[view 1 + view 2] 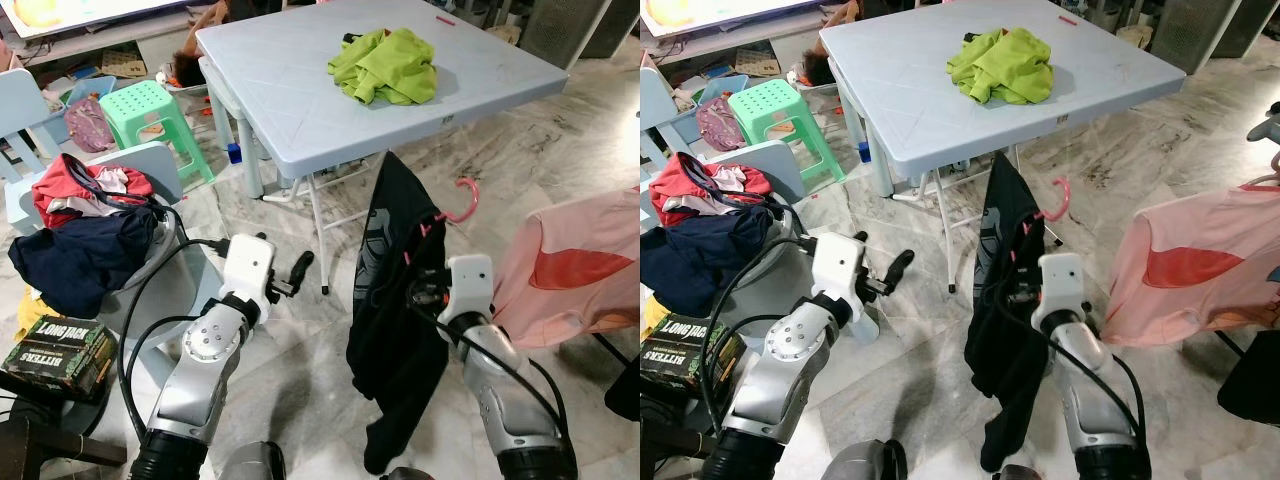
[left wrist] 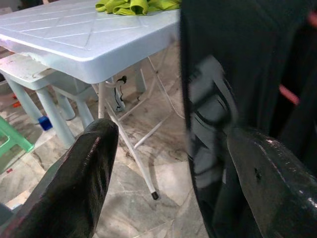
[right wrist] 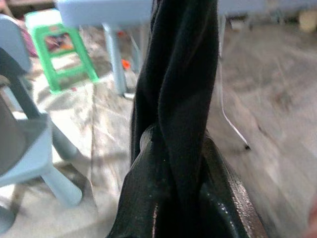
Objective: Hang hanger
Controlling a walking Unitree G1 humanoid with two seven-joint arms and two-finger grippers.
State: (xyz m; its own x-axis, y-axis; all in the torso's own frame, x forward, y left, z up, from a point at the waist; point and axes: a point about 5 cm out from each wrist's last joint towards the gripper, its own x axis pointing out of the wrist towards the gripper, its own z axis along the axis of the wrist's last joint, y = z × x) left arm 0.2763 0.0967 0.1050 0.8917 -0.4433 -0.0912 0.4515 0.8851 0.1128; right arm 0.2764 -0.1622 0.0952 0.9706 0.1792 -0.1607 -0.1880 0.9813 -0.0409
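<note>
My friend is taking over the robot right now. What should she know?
Right gripper: shut on the black shirt, which hangs on a pink hanger held up beside the table.
Left gripper: open, holding nothing, raised near the shirt.
Done: shirt is on the hanger and lifted.
Left: hang the hanger up. A pink garment already hangs to the right.

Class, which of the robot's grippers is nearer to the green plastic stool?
Left. The left gripper hangs open, below and right of the green stool; the right gripper, clamping the black garment, sits further right.
</note>
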